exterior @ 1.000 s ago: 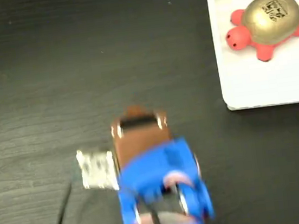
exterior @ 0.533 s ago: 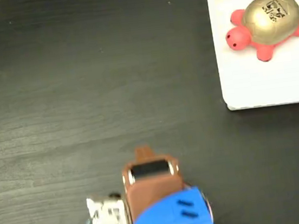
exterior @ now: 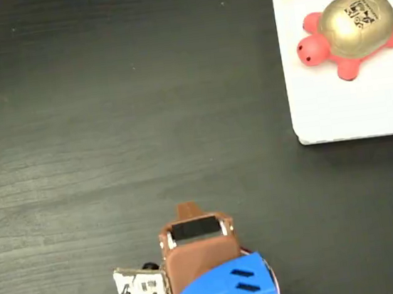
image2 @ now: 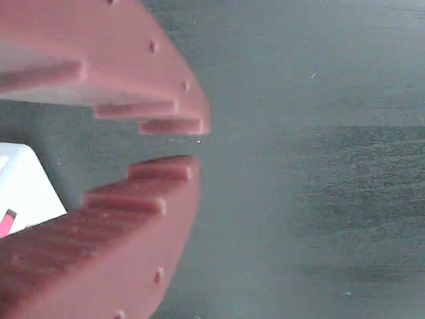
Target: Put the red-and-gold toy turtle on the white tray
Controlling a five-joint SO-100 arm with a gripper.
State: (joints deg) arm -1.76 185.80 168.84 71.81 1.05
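Note:
In the fixed view the red-and-gold toy turtle (exterior: 349,28) lies on the white tray (exterior: 350,110) at the top right, head pointing left, gold shell with its dark logo facing up. My gripper (exterior: 187,210) is far from it, low in the picture near the bottom edge, on the brown and blue arm. In the wrist view the brown-red fingers (image2: 153,199) stand almost together, and my gripper (image2: 192,145) holds nothing, with only dark table beyond the tips.
A small white circuit board (exterior: 143,293) with thin wires hangs at the arm's left side. A dark wood-grain table (exterior: 106,115) spreads across the left and middle. A white corner (image2: 23,189) shows at the wrist view's left edge.
The arm has pulled back toward the bottom edge of the fixed view, taking the circuit board with it. The turtle and tray have not moved.

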